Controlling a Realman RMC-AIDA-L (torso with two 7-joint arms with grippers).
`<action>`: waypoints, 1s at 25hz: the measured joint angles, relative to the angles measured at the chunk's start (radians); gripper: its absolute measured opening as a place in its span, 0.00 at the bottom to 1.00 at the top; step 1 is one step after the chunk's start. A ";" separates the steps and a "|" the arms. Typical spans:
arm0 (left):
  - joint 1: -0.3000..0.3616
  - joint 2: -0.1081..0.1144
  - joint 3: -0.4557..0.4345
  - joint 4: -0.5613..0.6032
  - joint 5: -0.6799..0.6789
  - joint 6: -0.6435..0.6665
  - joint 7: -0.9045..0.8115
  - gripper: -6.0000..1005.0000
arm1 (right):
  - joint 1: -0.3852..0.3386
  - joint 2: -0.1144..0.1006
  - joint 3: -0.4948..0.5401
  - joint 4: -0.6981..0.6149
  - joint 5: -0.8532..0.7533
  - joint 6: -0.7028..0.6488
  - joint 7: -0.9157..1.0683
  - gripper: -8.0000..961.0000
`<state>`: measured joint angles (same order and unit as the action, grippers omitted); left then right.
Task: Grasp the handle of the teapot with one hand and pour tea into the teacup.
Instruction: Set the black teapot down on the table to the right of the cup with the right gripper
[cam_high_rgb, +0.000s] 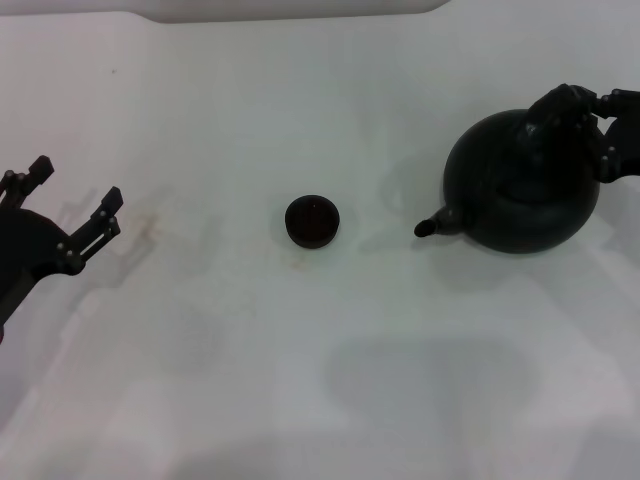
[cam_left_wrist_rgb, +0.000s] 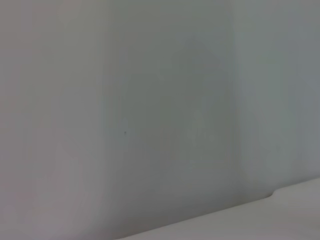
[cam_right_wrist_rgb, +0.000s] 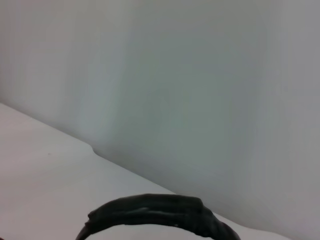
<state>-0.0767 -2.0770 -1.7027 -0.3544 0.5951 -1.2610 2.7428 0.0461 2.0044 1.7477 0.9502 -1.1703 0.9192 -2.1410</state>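
The matte black teapot (cam_high_rgb: 520, 190) stands on the white table at the right, its short spout (cam_high_rgb: 430, 226) pointing left toward the teacup (cam_high_rgb: 312, 220). The small dark teacup sits near the table's middle, well apart from the pot. My right gripper (cam_high_rgb: 562, 108) is at the top of the pot, right at the handle (cam_right_wrist_rgb: 155, 212), whose ribbed black arch fills the near edge of the right wrist view. My left gripper (cam_high_rgb: 76, 196) hovers open and empty at the far left, away from both objects.
The white table (cam_high_rgb: 320, 380) spreads out around the cup and pot, with a faint stain (cam_high_rgb: 150, 225) left of the cup. Its far edge meets a pale grey wall (cam_right_wrist_rgb: 200, 90). The left wrist view holds only that wall (cam_left_wrist_rgb: 150, 110) and a strip of table.
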 joint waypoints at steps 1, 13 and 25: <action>0.000 0.000 0.000 0.000 0.000 0.000 0.000 0.87 | 0.003 0.000 0.001 -0.003 0.000 0.000 0.001 0.14; 0.002 0.000 0.000 0.000 0.000 0.000 0.000 0.87 | 0.010 0.000 0.013 -0.026 0.000 0.002 0.001 0.23; 0.000 0.003 -0.004 0.000 0.002 0.000 0.000 0.87 | 0.018 0.000 0.108 -0.109 0.000 0.121 -0.035 0.37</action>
<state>-0.0766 -2.0738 -1.7067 -0.3543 0.5967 -1.2610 2.7427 0.0638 2.0044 1.8559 0.8414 -1.1705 1.0398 -2.1763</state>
